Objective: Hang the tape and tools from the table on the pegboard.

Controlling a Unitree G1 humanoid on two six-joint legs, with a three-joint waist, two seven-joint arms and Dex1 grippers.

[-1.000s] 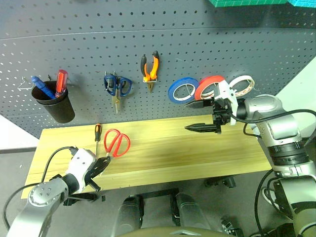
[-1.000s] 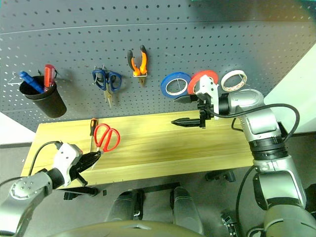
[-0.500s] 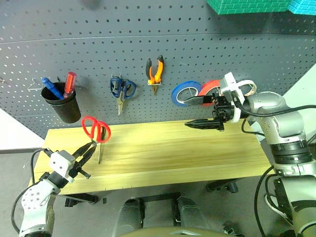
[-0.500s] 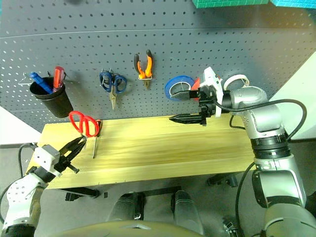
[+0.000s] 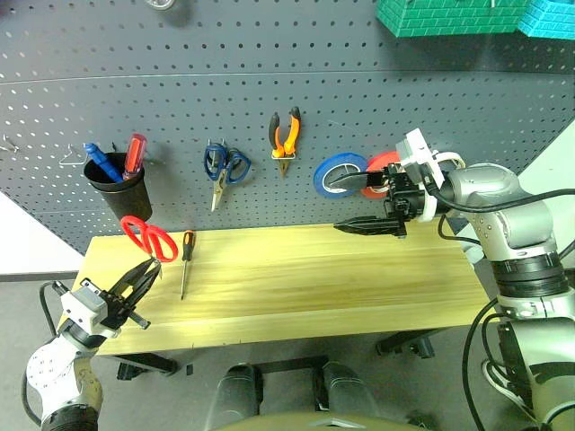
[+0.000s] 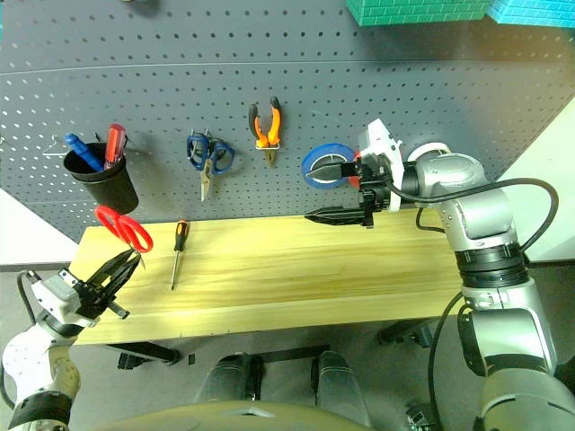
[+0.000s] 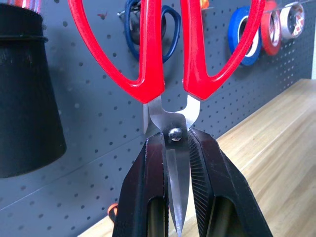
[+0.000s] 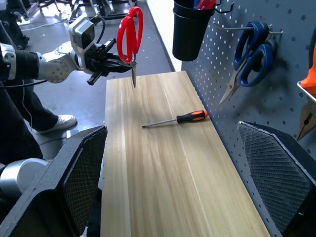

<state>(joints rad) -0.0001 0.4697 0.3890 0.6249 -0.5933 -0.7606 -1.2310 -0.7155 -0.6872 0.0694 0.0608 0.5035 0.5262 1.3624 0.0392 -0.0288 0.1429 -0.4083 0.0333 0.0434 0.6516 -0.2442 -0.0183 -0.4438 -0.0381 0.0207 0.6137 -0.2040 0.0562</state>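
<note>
The red-handled scissors (image 5: 146, 237) hang in the air over the table's (image 5: 359, 278) left end, handles up. My left gripper (image 5: 148, 269) is shut on their blades just below the pivot (image 7: 174, 134). The slim orange-and-black screwdriver (image 5: 185, 259) lies on the wood near the left end. Orange-and-black pliers (image 5: 285, 135) hang on the pegboard (image 5: 404, 90). Blue tape (image 5: 338, 173) and red tape (image 5: 381, 165) hang there too, with a white roll partly hidden behind my right arm. My right gripper (image 5: 334, 208) stands open above the table, in front of the tapes, holding nothing.
Blue-handled scissors (image 5: 225, 164) hang on the pegboard left of the pliers. A black cup (image 5: 117, 187) with a red and a blue screwdriver hangs at far left. Green bins (image 5: 449, 13) sit at the top right. A person's legs (image 8: 29, 123) show beyond the table's left end.
My left gripper has lifted the red scissors off the table and carried them left, turning them handles-up. The screwdriver stays on the wood. The right gripper has moved up a little and stayed open.
</note>
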